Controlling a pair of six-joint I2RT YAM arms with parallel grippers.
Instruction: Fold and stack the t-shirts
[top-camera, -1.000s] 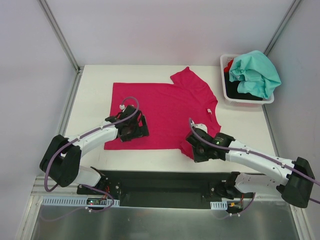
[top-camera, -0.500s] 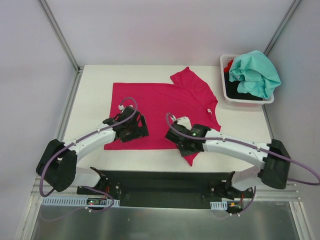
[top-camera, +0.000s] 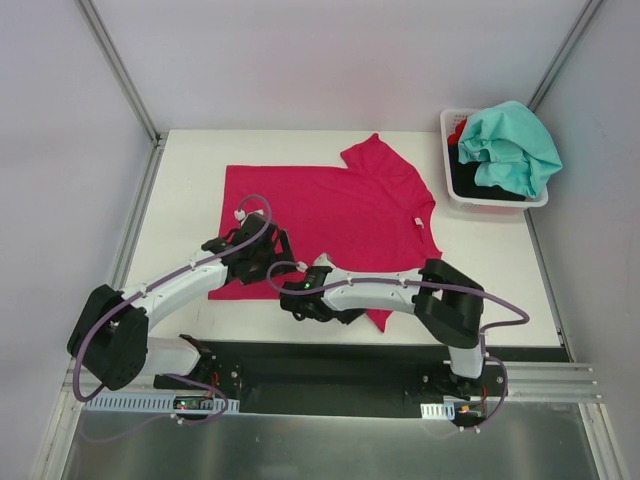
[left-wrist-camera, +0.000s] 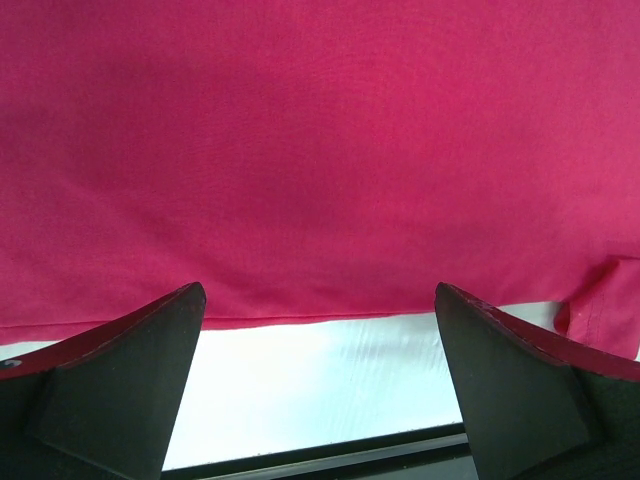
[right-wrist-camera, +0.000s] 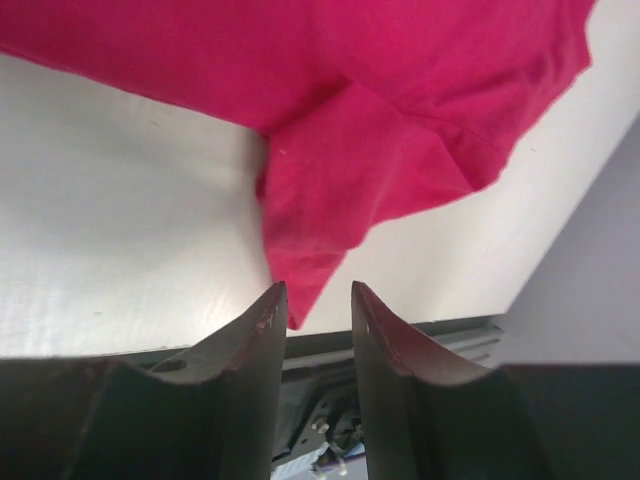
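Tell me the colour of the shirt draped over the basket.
The t-shirt is teal-mint; top external view.

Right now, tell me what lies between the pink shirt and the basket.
Only bare table between pink shirt and basket, shown in the top view.

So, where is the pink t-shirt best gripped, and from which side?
Grip the near sleeve of the pink t-shirt at its tip, coming from the near edge of the table. The shirt lies flat, but this sleeve sticks out past the hem onto bare table, so a finger can probably slide under.
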